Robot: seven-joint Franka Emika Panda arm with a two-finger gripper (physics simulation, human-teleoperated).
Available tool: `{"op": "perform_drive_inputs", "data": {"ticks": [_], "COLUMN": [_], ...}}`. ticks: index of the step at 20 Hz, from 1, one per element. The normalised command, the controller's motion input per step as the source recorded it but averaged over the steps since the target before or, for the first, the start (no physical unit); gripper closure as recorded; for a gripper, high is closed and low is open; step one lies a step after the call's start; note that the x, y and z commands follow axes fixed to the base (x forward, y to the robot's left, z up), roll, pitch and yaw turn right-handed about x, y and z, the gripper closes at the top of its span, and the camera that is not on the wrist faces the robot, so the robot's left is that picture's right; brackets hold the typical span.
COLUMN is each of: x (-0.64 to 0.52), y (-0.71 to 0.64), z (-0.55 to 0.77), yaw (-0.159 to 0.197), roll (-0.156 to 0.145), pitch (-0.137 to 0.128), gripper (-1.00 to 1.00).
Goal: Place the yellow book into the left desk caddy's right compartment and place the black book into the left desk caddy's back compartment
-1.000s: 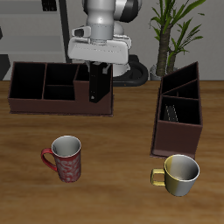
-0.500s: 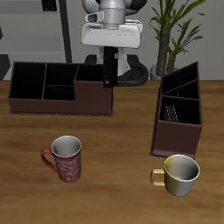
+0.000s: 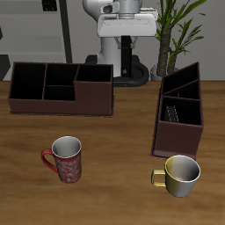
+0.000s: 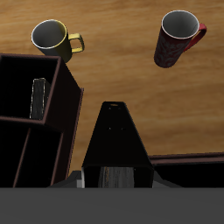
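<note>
My gripper (image 3: 129, 39) is shut on the black book (image 3: 130, 61), which hangs upright from it, high above the back of the table between the two caddies. In the wrist view the black book (image 4: 116, 138) fills the middle. The left desk caddy (image 3: 179, 132) is a dark maroon box with its narrow end toward the table's front. The yellow book (image 3: 172, 112) stands inside its largest section, the right compartment (image 3: 182, 112). The wrist view also shows this caddy (image 4: 72, 103) with the yellow book (image 4: 38, 96) in it. Its back compartment (image 3: 183, 76) holds nothing I can see.
A second maroon caddy (image 3: 61, 98) stands long side on, at the back on the other side. A red patterned mug (image 3: 66, 159) and a yellow mug (image 3: 180, 174) stand near the table's front edge. A potted plant (image 3: 176, 26) rises behind the left desk caddy.
My gripper has risen with the black book and carried it from over the second caddy sideways toward the left desk caddy. Mugs, caddies and the yellow book have not moved.
</note>
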Motion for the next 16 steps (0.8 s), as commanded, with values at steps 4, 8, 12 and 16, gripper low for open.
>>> {"op": "perform_drive_inputs", "data": {"ticks": [4, 8, 12, 16], "x": [0.03, -0.05, -0.17, -0.08], "y": [0.2, 0.26, 0.26, 0.18], "z": [0.32, 0.45, 0.31, 0.1], "yaw": [-0.038, -0.126, -0.057, -0.033], "roll": [0.034, 0.065, 0.071, 0.063], "pitch": [-0.009, 0.063, 0.029, 0.06], "gripper": [1.0, 1.0, 1.0, 1.0]}}
